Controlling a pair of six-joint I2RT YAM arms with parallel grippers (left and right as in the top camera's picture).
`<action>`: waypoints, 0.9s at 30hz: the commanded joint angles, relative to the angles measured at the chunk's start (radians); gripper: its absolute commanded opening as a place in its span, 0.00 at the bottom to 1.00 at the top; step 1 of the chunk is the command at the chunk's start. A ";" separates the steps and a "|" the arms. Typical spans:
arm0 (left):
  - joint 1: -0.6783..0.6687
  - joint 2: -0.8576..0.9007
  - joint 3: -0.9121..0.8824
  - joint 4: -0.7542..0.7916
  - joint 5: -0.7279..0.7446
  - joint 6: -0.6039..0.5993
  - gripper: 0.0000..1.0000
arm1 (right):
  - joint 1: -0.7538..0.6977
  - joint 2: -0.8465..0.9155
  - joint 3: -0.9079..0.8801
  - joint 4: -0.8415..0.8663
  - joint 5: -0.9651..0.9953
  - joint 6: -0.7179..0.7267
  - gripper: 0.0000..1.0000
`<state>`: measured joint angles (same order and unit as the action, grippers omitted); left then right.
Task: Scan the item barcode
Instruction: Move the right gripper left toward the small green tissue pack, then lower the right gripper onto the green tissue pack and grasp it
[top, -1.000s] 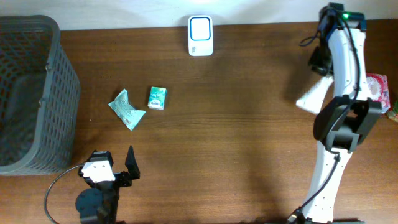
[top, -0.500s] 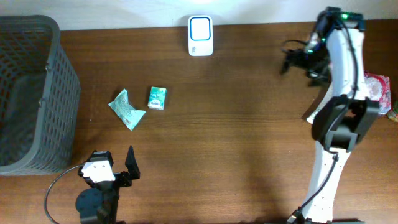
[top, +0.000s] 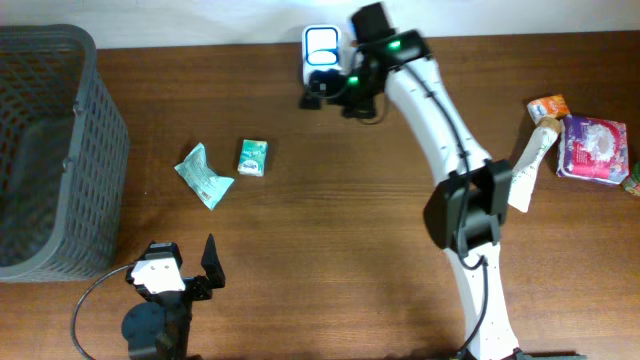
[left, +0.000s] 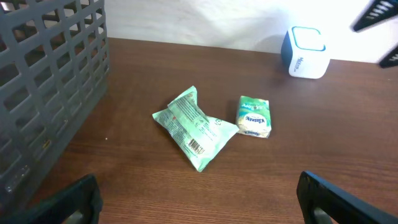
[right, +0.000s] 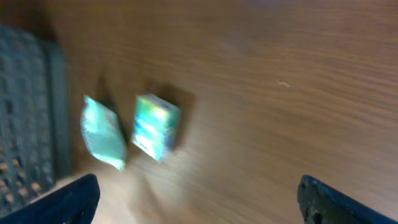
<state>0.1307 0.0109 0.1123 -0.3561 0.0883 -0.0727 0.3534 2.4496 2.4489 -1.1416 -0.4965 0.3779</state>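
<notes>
While the dark brown wooden table (top: 330, 220) fills nearly every view, we see only a strip of pale white wall (top: 200, 15) running along its far edge. The wood is bare across its middle, with a streaky grain. A grey plastic lattice basket (top: 45, 150) stands at the left end. Between it and the centre lie a crinkled green foil pouch (top: 203, 175) and a small green rectangular box (top: 253, 157), just beside each other and flat on the wood; the left wrist view shows a printed barcode facing up on the pouch. A white box-shaped scanner with a blue-rimmed window (top: 322, 57) stands at the far edge against the wall. At the right end lie a purple packet (top: 594, 148), a white tube with an orange top (top: 530, 165) and a small orange packet (top: 548, 107), close together. The right gripper (right: 199, 202) reaches across to hang just in front of the scanner; its own view, blurred, looks down on the box and pouch, with its fingers (right: 62, 199) spread to the corners of the picture and nothing between them. The left gripper (left: 199, 202) sits low at the near edge, facing the pouch and box, jaws spread wide and holding nothing.
</notes>
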 joint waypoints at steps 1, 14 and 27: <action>0.003 -0.004 -0.002 -0.005 -0.007 -0.009 0.99 | 0.082 0.046 -0.005 0.071 0.050 0.125 0.99; 0.003 -0.004 -0.002 -0.005 -0.007 -0.009 0.99 | 0.357 0.173 -0.005 0.132 0.444 0.125 0.66; 0.003 -0.004 -0.002 -0.005 -0.007 -0.009 0.99 | 0.266 0.158 0.031 -0.241 0.778 0.125 0.50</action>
<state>0.1307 0.0109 0.1123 -0.3557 0.0887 -0.0727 0.6682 2.6324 2.4493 -1.3174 0.1360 0.4980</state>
